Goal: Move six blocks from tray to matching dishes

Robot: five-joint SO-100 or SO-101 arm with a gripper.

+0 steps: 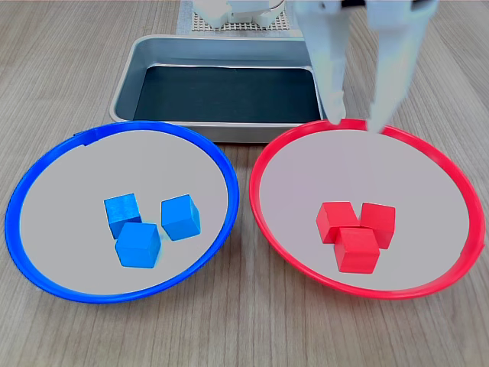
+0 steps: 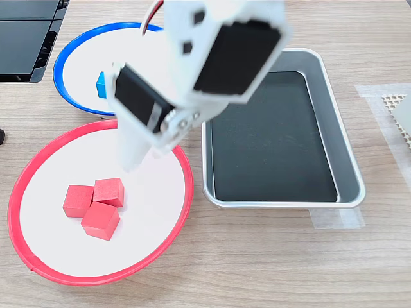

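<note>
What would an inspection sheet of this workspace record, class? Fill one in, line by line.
Surface: pale wood-grain table, bare around the dishes.
Job's things: rectangular silver metal tray empty; three blue cubes in the round blue-rimmed dish; three red cubes in the round red-rimmed dish.
Clutter: strip of clear tape by the tray.
Grippers: white gripper open, empty, above the red-rimmed dish's far edge.
Cables: thin wire on the arm.
Surroundings: dark object at the second exterior view's top left; perforated mat at its right.
</note>
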